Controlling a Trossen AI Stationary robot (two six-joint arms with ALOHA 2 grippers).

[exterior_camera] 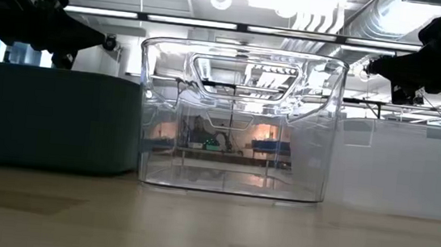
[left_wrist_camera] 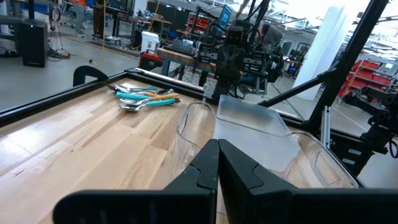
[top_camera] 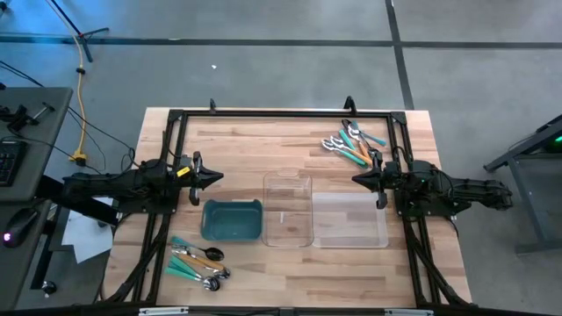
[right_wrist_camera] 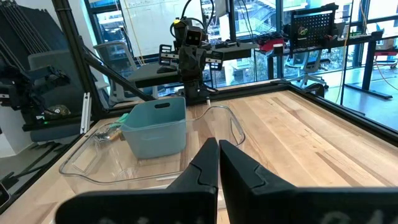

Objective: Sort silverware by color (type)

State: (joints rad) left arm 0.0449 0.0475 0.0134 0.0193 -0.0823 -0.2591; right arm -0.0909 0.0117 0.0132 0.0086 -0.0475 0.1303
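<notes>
While both dark arms hang level above the pale wooden surface [top_camera: 290, 263], their jaws face each other across its middle, each pair pressed fully together and holding nothing. Left jaws [top_camera: 218, 177] point toward the right arm, and right jaws [top_camera: 356, 179] point back at them; in each wrist view the two dark fingers [left_wrist_camera: 217, 168] meet along a thin seam, just as the right arm's fingers [right_wrist_camera: 217, 165] do. Between and slightly nearer the front edge than the two jaw tips stand three containers in a row: a teal rectangular plastic bin [top_camera: 232, 220] just below and ahead of the left jaws, a tall clear plastic tray [top_camera: 288, 209] midway between the two pairs, and a low, wide clear plastic tray [top_camera: 349, 219] just below and ahead of the right jaws. All three look empty from above. One heap of silverware [top_camera: 353, 143], slim teal and orange handles with shiny silver heads, lies beyond the right jaws, toward the far edge of the surface and close to that arm's wrist; in the left wrist view the same heap [left_wrist_camera: 144, 98] shows far ahead of the left jaws. A second heap of silverware [top_camera: 200, 261], teal and orange handles with silver heads and one dark head, lies behind and to the front-edge side of the left jaws, past the teal bin and apart from it. Neither heap touches a container or either arm.
</notes>
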